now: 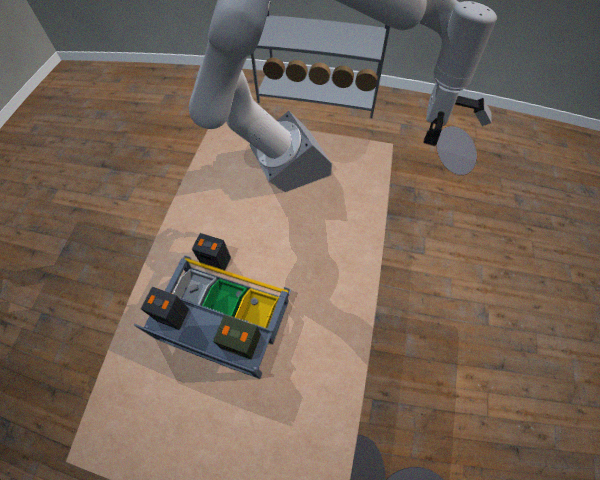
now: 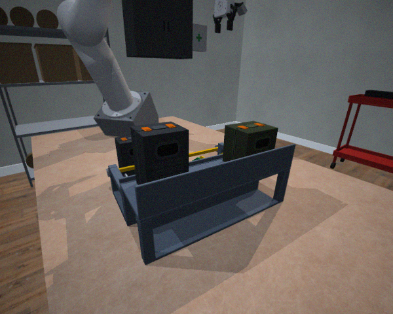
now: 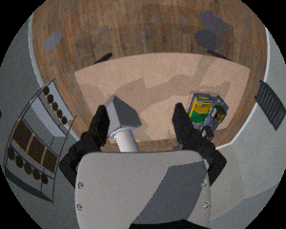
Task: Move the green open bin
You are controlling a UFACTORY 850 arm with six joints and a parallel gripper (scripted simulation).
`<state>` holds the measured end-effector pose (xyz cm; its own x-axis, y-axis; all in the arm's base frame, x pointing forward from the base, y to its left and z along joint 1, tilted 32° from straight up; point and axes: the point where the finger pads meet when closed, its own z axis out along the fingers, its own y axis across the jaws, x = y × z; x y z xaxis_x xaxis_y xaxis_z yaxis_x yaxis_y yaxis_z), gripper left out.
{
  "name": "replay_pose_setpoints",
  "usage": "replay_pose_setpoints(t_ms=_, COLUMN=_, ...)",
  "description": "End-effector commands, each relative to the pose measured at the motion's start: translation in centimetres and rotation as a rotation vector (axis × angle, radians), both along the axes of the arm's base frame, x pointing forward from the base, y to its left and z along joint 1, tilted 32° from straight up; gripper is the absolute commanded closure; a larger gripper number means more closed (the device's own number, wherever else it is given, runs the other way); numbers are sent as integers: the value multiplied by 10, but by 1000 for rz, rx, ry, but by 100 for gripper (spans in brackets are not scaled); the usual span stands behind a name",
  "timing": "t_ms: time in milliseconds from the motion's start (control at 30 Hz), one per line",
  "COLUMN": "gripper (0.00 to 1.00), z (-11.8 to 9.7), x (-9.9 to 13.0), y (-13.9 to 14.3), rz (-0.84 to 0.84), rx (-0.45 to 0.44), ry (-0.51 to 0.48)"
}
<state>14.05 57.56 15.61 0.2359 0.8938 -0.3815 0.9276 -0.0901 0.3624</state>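
The green bin (image 1: 225, 298) (image 3: 198, 117) sits on the shelf (image 1: 197, 330) (image 2: 203, 189) (image 3: 218, 102), in the middle of a row of 3 bins: the grey bin (image 1: 198, 285) on one side, the yellow bin (image 1: 259, 306) (image 3: 200, 104) on the other. A yellow bar (image 1: 238, 276) (image 2: 203, 152) runs along the row's front.

The coming move turns on the reach: the fingers (image 1: 455, 119) (image 2: 223, 27) are spread wide, released, holding nothing, high up beyond the worktop's edge. From them the green bin lies well apart, lower, back across the worktop (image 1: 331, 248) (image 2: 308, 236) (image 3: 157, 86). Its long axis seems to run front to back, across the row, though I cannot be sure. There is 1 arm, so no choice of nearer one.

Counted: 1 green bin, 1 grey, 1 yellow, 1 bar, 3 cases: 2 dark cases, 1 olive case (image 1: 236, 336) (image 2: 250, 140). One dark case (image 1: 211, 251) stands before the bar and could get in the way of the approach, I judge.
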Motion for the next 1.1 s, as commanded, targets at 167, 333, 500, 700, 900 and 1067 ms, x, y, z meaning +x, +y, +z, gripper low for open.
replay_pose_setpoints(t_ms=167, gripper=0, z=16, x=12, y=-22, rz=-1, rx=3, ry=4)
replay_pose_setpoints(t_ms=333, gripper=0, z=27, x=20, y=-37, rz=-2, rx=3, ry=5)
replay_pose_setpoints(t_ms=500, gripper=0, z=27, x=20, y=-37, rz=-2, rx=3, ry=5)
replay_pose_setpoints(t_ms=700, gripper=0, z=37, x=27, y=-52, rz=-2, rx=3, ry=5)
replay_pose_setpoints(t_ms=900, gripper=0, z=52, x=39, y=-75, rz=-2, rx=3, ry=5)
replay_pose_setpoints(t_ms=1067, gripper=0, z=52, x=39, y=-75, rz=-2, rx=3, ry=5)
